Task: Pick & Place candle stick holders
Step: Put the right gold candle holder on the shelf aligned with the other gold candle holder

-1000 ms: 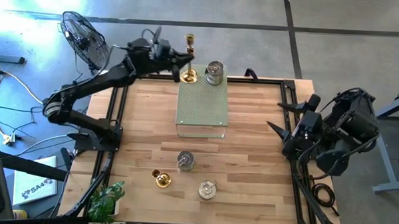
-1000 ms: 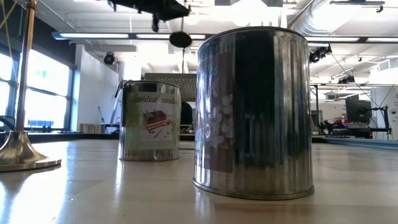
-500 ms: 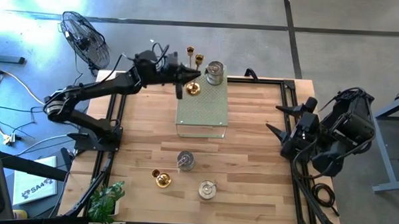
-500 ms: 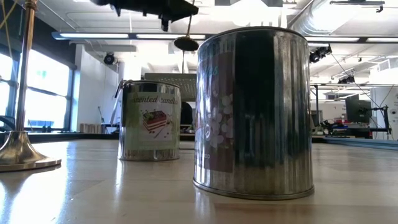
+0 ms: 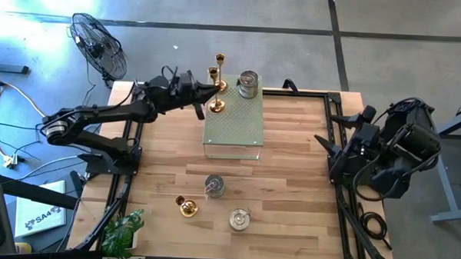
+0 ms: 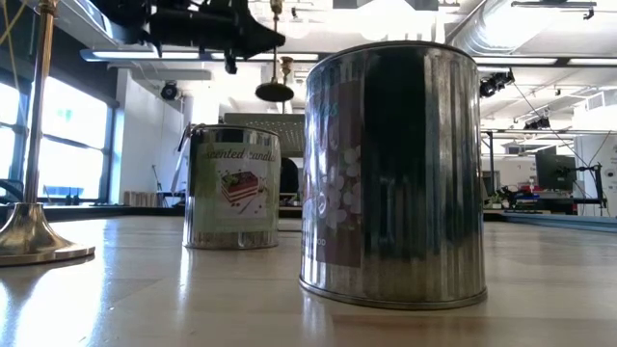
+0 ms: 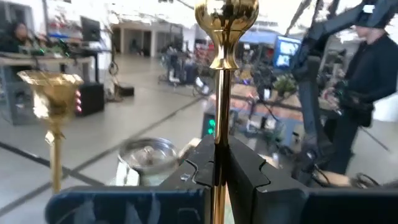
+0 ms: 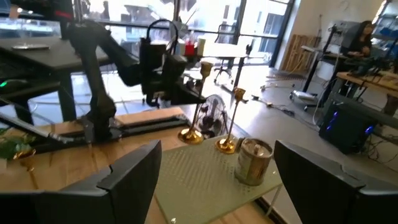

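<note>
My left gripper [image 5: 206,95] is shut on a gold candle stick holder [image 5: 215,106] just above the far left corner of the pale green perforated box [image 5: 233,126]. A second gold holder [image 8: 226,145] and a silver tin holder [image 5: 248,84] stand on their bases on the box's far end. Two silver tins [image 5: 214,186] [image 5: 239,219] and a third gold holder [image 5: 186,206] stand on the wooden table near its front. My right gripper [image 5: 339,145] is open and empty at the table's right edge. My left gripper pinches the gold holder's thin stem [image 7: 217,134] between its two fingers, about midway up, below the cup [image 7: 226,12]. The fingers come level from the table's left, across the stem. The holder stands upright, its round base [image 6: 275,92] lifted clear of the box top.
A fan [image 5: 97,40] stands beyond the table's far left corner and a green plant [image 5: 123,229] at its near left corner. Black rails [image 5: 134,134] run along the table's left and right sides. Bare wood lies between the box and the right arm.
My left gripper has carried the gold holder toward the table's near edge and down toward the box top, staying shut on the stem. The holder's base hangs lower than before, still clear of the box.
</note>
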`<state>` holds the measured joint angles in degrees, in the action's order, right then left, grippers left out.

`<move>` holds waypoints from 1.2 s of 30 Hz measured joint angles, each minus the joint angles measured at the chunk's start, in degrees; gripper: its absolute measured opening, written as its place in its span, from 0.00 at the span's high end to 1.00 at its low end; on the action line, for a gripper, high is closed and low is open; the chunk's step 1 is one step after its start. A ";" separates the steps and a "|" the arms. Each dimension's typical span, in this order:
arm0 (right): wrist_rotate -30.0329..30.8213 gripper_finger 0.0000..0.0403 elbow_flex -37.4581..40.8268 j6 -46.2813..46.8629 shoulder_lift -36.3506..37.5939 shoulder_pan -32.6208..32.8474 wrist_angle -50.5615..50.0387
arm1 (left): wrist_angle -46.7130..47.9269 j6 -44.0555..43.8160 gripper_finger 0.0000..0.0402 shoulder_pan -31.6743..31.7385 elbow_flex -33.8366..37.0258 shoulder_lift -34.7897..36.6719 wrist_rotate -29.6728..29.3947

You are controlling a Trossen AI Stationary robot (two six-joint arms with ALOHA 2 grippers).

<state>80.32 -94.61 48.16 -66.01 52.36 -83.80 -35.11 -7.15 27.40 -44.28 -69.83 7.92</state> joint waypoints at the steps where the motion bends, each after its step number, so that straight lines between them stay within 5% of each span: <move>1: 0.59 0.24 -0.02 -0.54 0.06 0.00 0.39 | -0.06 -0.02 0.97 -0.01 -0.09 -0.21 -0.47; 9: -0.36 0.24 -0.02 -5.38 0.12 -0.02 5.12 | 1.39 3.71 0.97 0.37 -0.05 -0.51 -3.52; 19: -2.37 0.24 -0.02 -11.83 0.12 -0.04 11.23 | -0.49 1.21 0.97 4.13 -0.05 -4.95 2.42; 36: -5.33 0.24 -0.02 -13.71 0.10 -0.04 12.97 | -5.84 4.05 0.97 4.17 -0.12 -12.09 2.81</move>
<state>74.99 -94.63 34.46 -65.91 52.31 -70.83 -40.96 -3.10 31.56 -44.40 -81.93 10.74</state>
